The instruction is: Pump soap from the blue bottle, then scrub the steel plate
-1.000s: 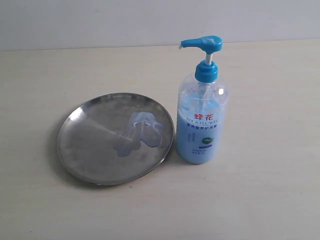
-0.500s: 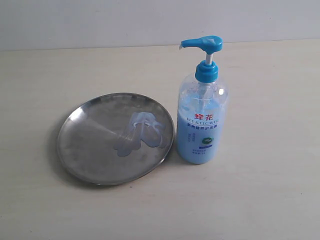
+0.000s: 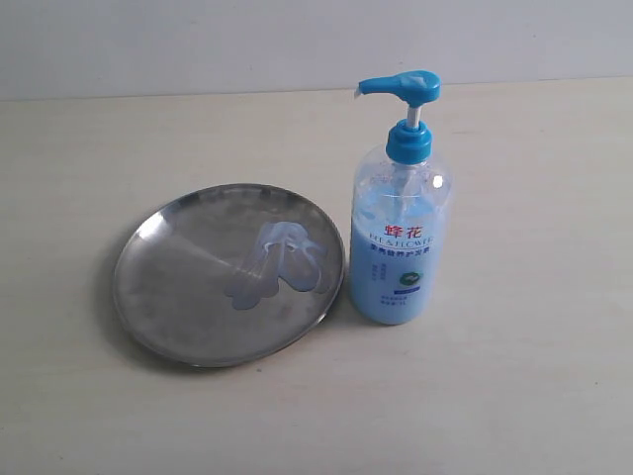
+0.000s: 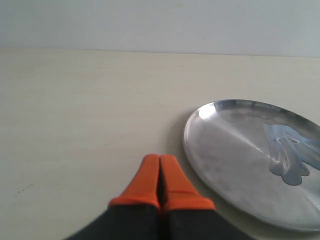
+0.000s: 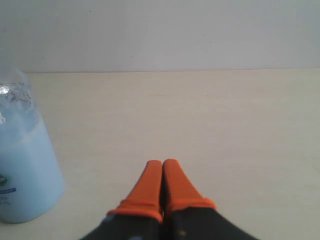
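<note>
Soap [image 3: 277, 262] is lying as glossy, pale blue squiggles inside the steel plate [image 3: 168, 287], smeared over the half of the dish nearest the blue bottle [image 3: 399, 247]; the other half is showing bare, shiny metal. I am seeing the plate resting flat on the bench [image 3: 514, 376], left of centre in the exterior view. The bottle is standing upright just beside the plate's right rim, and I cannot tell whether the two are touching. Light-blue liquid is filling most of the clear body, with a clear band under the blue collar. Its pump head [image 3: 401, 87] is sitting raised on its stem, with the spout pointing toward the plate's side. Red characters are showing on the label facing me.

Moving outward, the left end effector [image 4: 160, 160] is holding its orange fingertips pressed together with nothing between them. It is pointing across bare bench just beside the plate's rim, apart from the metal. The right end effector [image 5: 162, 164] is likewise keeping its orange tips together and gripping nothing, aimed over open bench with the bottle's lower body near it but off to one side. A pale wall [image 3: 297, 40] is closing the far edge of the bench.
</note>
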`<state>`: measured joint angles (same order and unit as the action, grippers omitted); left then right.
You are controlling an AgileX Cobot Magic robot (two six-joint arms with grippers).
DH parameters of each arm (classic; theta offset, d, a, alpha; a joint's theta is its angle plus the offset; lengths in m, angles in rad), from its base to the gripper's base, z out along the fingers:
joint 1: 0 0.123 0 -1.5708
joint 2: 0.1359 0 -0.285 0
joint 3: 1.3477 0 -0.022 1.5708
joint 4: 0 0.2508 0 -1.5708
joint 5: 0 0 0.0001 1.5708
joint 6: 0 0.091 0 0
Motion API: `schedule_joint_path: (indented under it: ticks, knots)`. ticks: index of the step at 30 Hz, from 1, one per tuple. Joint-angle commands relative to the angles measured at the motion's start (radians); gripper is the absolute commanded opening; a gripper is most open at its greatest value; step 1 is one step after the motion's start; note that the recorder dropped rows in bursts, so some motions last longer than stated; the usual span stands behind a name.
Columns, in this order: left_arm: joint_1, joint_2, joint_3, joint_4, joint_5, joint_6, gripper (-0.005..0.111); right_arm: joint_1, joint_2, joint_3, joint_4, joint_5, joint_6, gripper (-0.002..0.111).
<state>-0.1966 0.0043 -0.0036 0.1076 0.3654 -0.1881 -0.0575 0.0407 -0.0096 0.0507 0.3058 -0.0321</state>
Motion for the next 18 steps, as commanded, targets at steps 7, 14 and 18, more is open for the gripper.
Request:
schedule_joint_path:
  ticks: [7,14,18]
  knots:
    - [0.001,-0.004,0.004,-0.007,-0.012,0.005,0.0,-0.006,0.136,-0.159,0.003,-0.002,0.001,0.0]
    - [0.001,-0.004,0.004,-0.007,-0.012,0.005,0.0,-0.006,0.247,-0.299,0.003,-0.002,0.001,0.0]
    - [0.001,-0.004,0.004,-0.007,-0.012,0.005,0.0,-0.006,0.322,-0.386,0.003,-0.002,0.001,0.0]
